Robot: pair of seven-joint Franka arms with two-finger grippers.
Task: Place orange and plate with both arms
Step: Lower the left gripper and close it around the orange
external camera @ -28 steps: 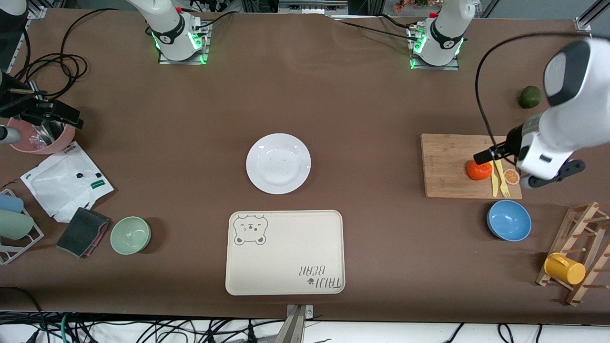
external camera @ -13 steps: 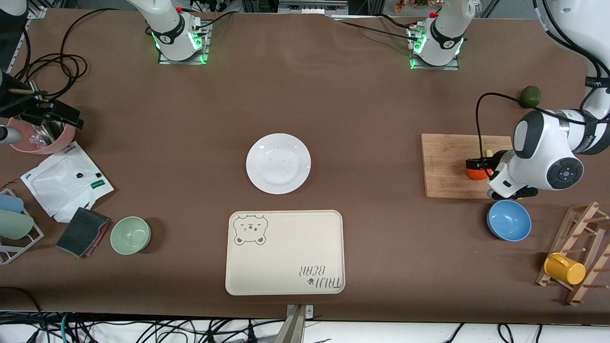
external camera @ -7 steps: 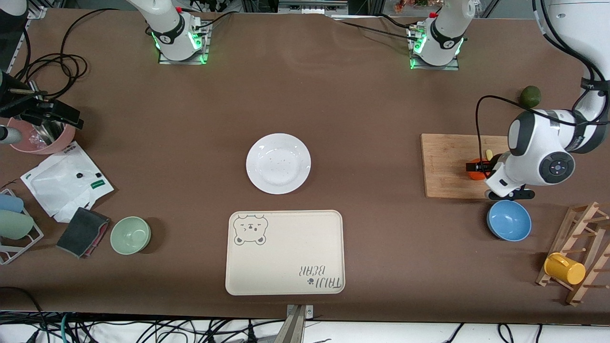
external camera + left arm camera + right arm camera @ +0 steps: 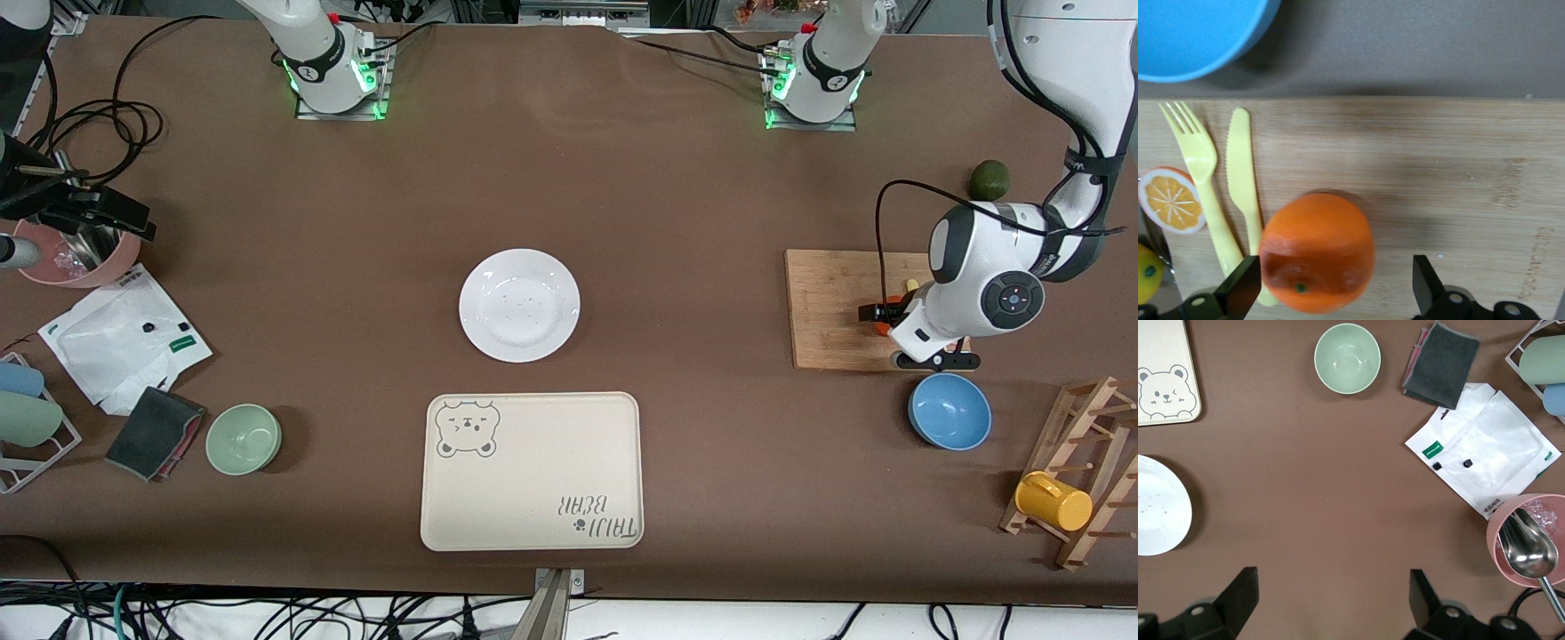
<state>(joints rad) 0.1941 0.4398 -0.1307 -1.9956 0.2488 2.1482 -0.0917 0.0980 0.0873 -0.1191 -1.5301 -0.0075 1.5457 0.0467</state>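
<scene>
Blue bowl (image 4: 949, 411) nearest the front camera, then the cutting board (image 4: 831, 307) bearing the orange (image 4: 1317, 252), largely hidden by the left end effector (image 4: 1331, 293) spread around it without touching; plate (image 4: 519, 305) mid-desk; right end effector (image 4: 1328, 603) spread, waiting.

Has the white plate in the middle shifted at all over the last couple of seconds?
No. The plate sits at the same spot, just above the bear tray in the front view, as before.

Brown-covered table (image 4: 622, 196) — tangled cables (image 4: 267, 613) below its near edge
</scene>
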